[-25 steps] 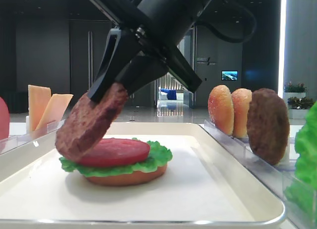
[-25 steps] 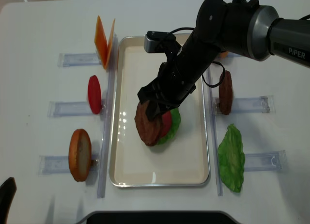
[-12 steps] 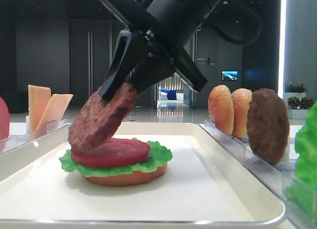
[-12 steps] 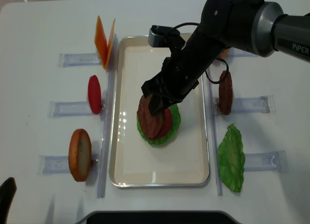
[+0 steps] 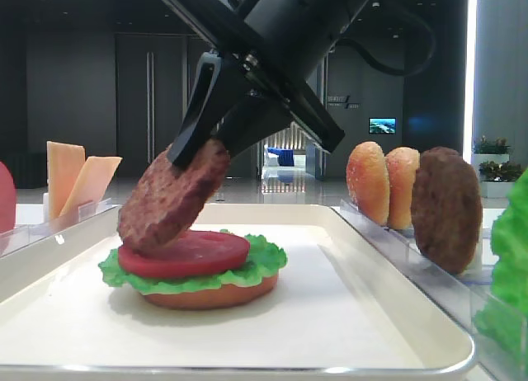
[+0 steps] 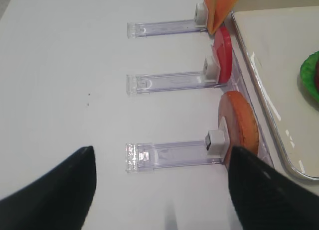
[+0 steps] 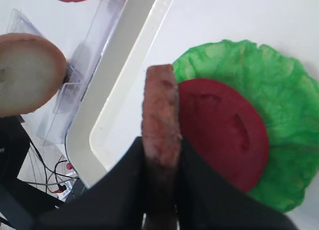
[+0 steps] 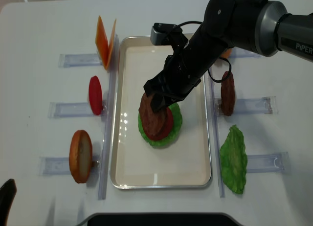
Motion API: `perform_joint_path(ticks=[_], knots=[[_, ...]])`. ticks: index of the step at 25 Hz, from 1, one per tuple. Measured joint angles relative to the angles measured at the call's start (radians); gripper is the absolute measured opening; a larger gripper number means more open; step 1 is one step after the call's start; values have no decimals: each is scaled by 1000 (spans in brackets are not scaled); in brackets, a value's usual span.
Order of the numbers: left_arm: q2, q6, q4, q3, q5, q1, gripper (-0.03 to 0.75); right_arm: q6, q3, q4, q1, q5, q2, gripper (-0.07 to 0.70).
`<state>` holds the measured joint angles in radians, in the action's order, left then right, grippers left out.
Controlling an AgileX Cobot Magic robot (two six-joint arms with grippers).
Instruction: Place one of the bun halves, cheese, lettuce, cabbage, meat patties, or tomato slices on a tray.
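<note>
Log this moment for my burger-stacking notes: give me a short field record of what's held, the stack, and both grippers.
held item: meat patty, tilted, lower edge on the tomato slice
holder: right gripper, shut on the patty
stack on tray: bun half, lettuce, tomato slice
left gripper: open, empty, over the table beside the racks

setting: large lobby or exhibition hall | cues: dark glass doors (image 5: 148, 101), wall screen (image 5: 382, 125), white demo table (image 8: 44, 30)

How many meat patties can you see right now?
2: one meat patty held tilted over the tomato on the tray, another patty upright in the rack right of the tray. None seems hidden.
</note>
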<state>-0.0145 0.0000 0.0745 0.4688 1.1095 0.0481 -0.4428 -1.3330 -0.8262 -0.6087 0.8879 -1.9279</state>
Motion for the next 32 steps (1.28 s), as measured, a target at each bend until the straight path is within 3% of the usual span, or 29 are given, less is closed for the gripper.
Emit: perform_joint_path(ticks=[3, 9, 12, 24, 32], knots=[[0, 0, 0, 0, 0, 0, 632, -1, 0, 30, 2, -11, 0, 176], [0, 0, 0, 0, 0, 0, 632, -10, 0, 106, 49, -9, 0, 508], [0, 0, 0, 0, 0, 0, 632, -18, 0, 113, 71, 3, 18, 598], [0, 0, 0, 0, 0, 0, 632, 36, -24, 138, 77, 56, 88, 605], [0, 0, 0, 0, 0, 0, 632, 195, -158, 270, 77, 170, 178, 594]])
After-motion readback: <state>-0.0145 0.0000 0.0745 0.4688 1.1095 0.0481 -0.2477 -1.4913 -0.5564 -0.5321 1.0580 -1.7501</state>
